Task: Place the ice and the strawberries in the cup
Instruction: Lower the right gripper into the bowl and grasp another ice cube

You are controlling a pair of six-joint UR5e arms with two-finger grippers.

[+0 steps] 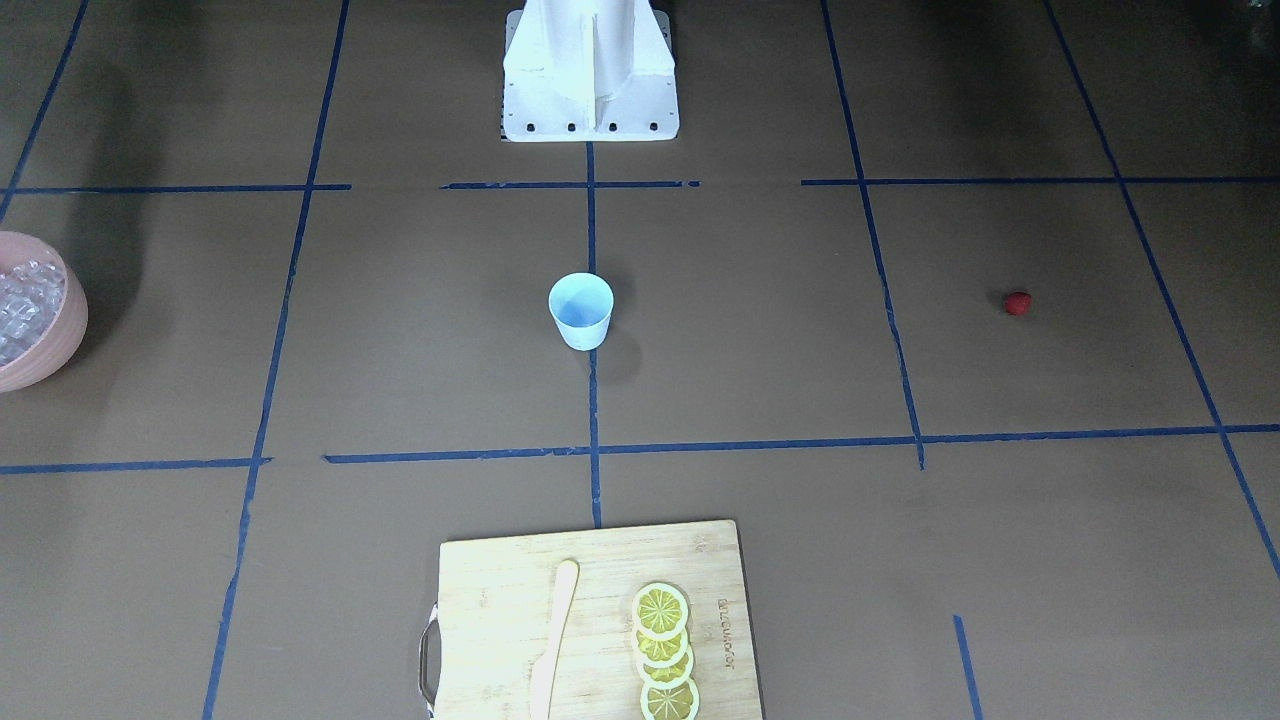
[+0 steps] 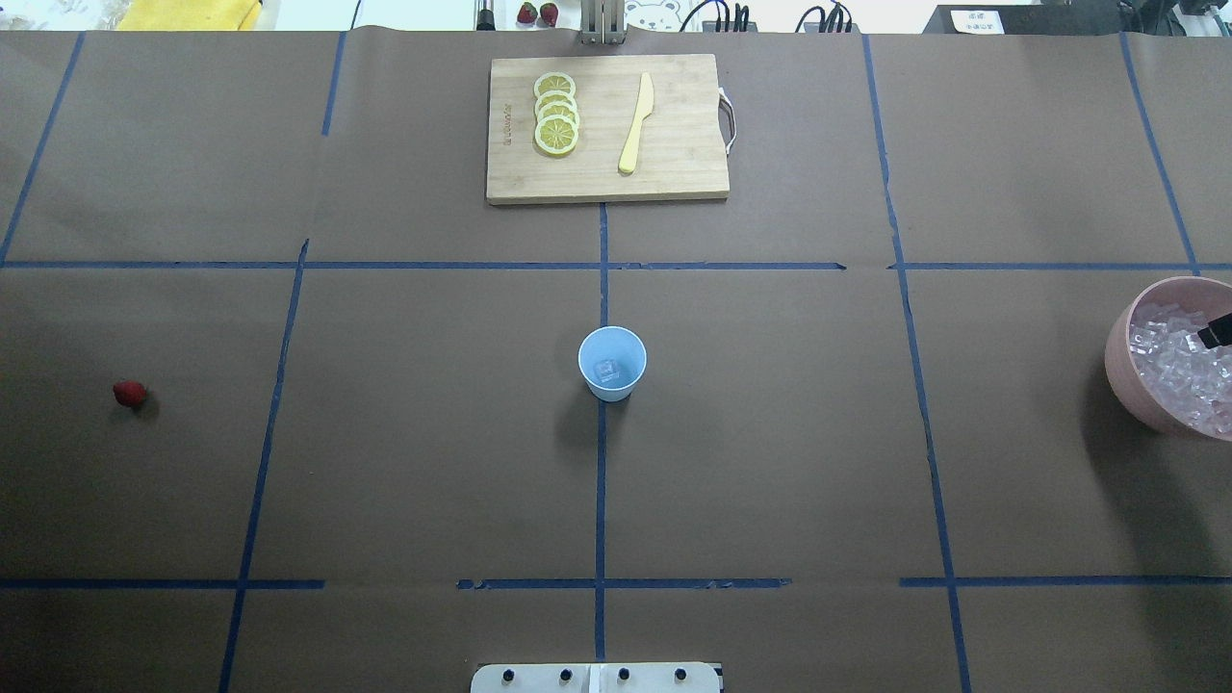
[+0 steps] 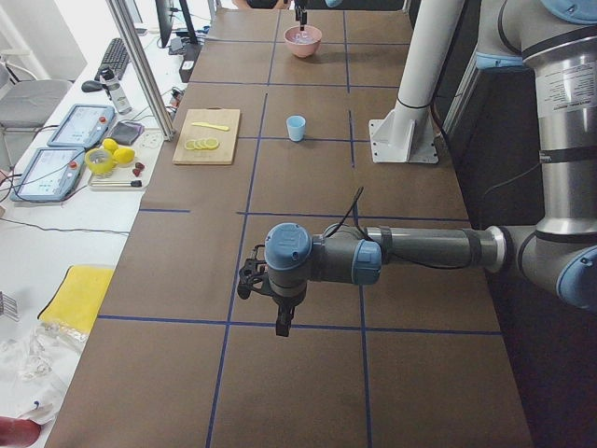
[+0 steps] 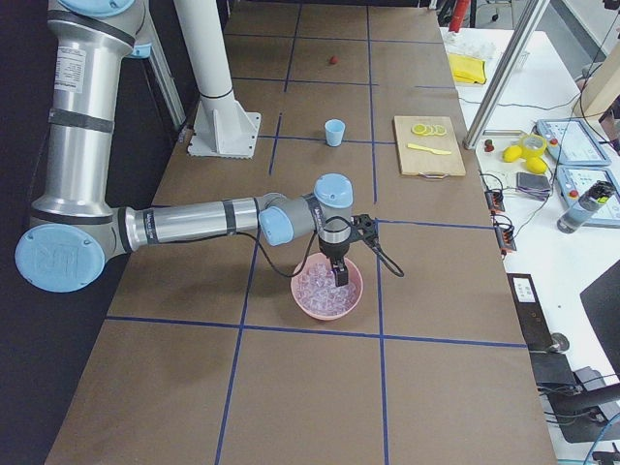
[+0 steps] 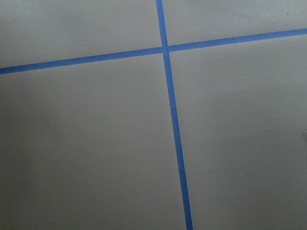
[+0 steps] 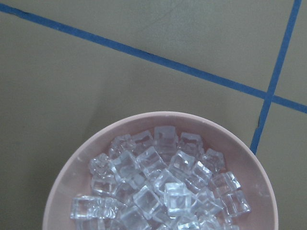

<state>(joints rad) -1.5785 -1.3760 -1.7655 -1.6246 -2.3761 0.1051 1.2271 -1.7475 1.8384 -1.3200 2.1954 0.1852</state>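
Note:
The light-blue cup [image 2: 612,363] stands upright at the table's centre, with one clear ice cube [image 2: 606,371] inside it. More ice [image 6: 163,191] fills the pink bowl [image 6: 79,160] at the table's right end. My right gripper [image 4: 339,278] hangs over this bowl with its tips still above the cubes; only one dark fingertip [image 2: 1215,333] shows from overhead, so I cannot tell its state. The strawberry [image 2: 129,393] lies alone on the paper at the left. My left gripper [image 3: 281,326] hovers above bare table beyond the strawberry; I cannot tell whether it is open or shut.
A wooden cutting board [image 2: 674,173] at the far middle edge carries lemon slices [image 2: 556,114] and a pale knife [image 2: 636,123]. Blue tape lines [image 5: 173,124] cross the brown paper. The white robot base [image 1: 590,75] sits at the near edge.

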